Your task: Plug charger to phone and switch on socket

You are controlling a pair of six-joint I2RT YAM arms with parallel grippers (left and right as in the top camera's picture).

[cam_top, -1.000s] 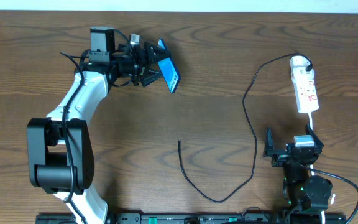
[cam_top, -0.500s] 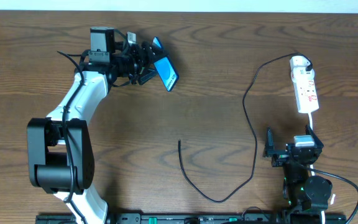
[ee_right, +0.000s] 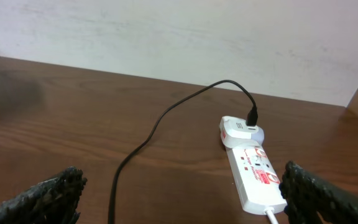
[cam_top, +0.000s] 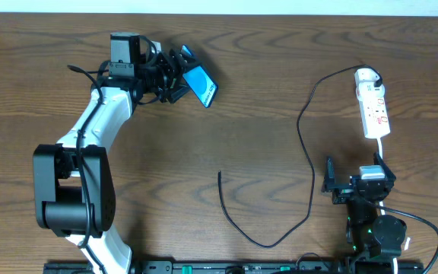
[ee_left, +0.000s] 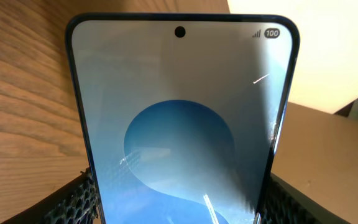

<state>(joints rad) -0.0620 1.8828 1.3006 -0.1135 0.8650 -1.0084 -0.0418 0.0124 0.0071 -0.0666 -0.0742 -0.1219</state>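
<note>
Chgr (ee_right: 252, 116) in socket (cam_top: 376, 110), phone (ee_left: 179, 124): L gripper (cam_top: 178, 76)

Dark wood-grain table (cam_top: 265, 99); pale plaster wall (ee_right: 166, 37) behind; even light.

A dark brown wooden table (cam_top: 265, 91) fills the overhead view — its grain runs side to side. Behind its far edge stands a pale, faintly mottled wall (ee_right: 166, 37).

Wide bare table (cam_top: 204, 144) at centre; charger (cam_top: 313, 186) loop lies beside right hand (ee_right: 184, 191).
</note>
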